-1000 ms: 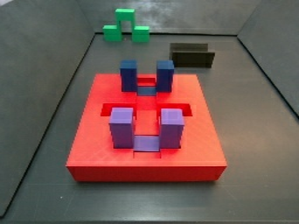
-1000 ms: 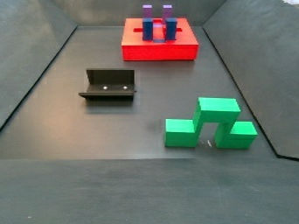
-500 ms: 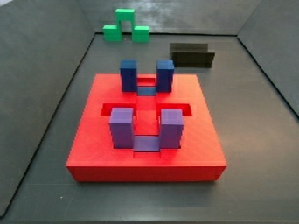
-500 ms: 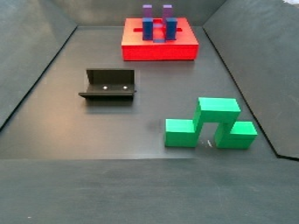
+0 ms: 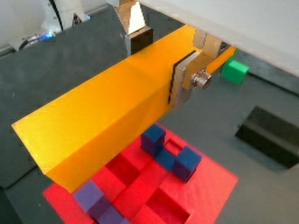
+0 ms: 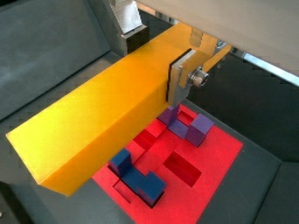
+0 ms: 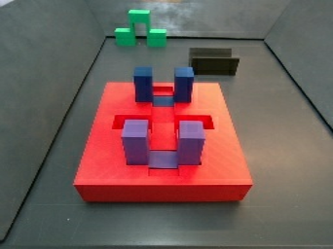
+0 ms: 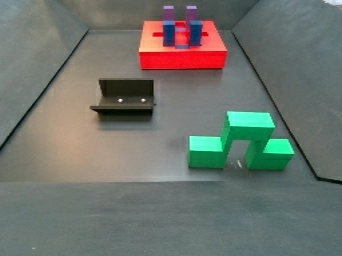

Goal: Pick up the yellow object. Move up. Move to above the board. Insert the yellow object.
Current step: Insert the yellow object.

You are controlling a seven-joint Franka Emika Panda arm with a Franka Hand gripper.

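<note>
Yellow bar (image 5: 111,109) clamped between silver fingers (image 5: 187,74) of gripper (image 5: 163,54), high above red board (image 6: 216,162) in both wrist views. Step: insert. Likely needs bar lined up with slot between blue posts (image 5: 173,150) and purple posts (image 6: 187,125), then straight, slow descent. Arm absent from both side views; fixture (image 8: 124,98) and green blocks (image 8: 243,140) well apart from board.

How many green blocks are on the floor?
3. In a side view the green blocks sit clustered together: one at the front left, one raised in the middle, one at the right. The gripper, holding the yellow object, hides none.
</note>
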